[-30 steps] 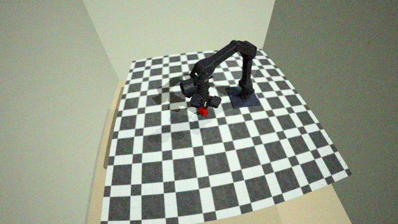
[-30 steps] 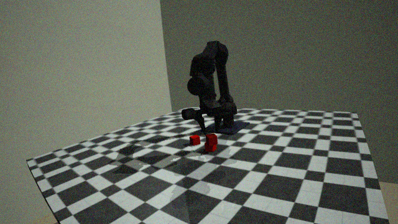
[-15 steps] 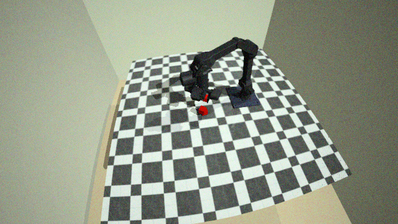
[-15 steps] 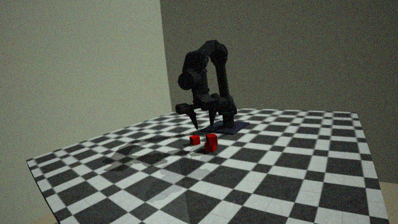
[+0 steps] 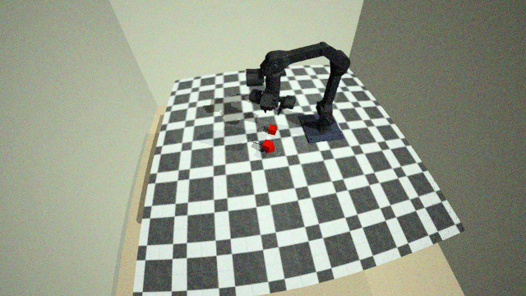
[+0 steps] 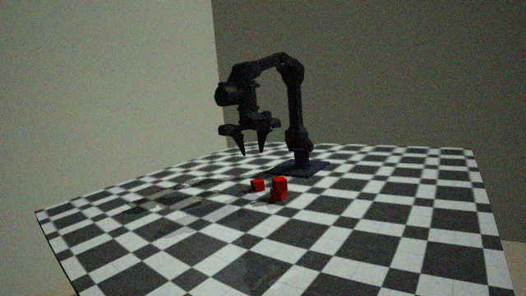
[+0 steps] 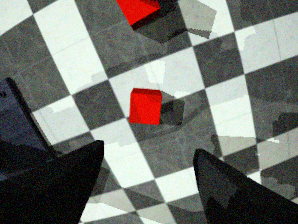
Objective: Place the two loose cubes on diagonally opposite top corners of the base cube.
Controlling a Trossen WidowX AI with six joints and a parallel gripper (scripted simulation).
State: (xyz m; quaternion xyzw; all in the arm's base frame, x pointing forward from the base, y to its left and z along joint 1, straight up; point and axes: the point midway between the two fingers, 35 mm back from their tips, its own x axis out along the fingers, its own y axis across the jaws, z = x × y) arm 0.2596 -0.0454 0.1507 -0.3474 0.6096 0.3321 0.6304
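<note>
Black and jointed, a robot arm arches over a checkered desk (image 5: 283, 214) (image 6: 325, 247) (image 7: 65, 45), its pincer (image 5: 272, 112) (image 6: 252, 154) (image 7: 149, 146) pointing down, fingertips well above the surface. The two fingers stand clearly apart, more than halfway open, with nothing held between them. Below the pincer and slightly off to one side, a single loose red cube (image 5: 272, 130) (image 6: 257, 185) (image 7: 145, 107) sits on the desk, touching no other cube. Farther from the pincer, near that single cube, two more red cubes form a stack: the base cube (image 6: 278, 195) rests on the desk, and the upper cube (image 5: 268, 145) (image 6: 279, 183) sits on top of it, out of line with it. In the wrist view, the loose cube lies ahead of the open fingertips, and part of the stack shows at the upper edge.
</note>
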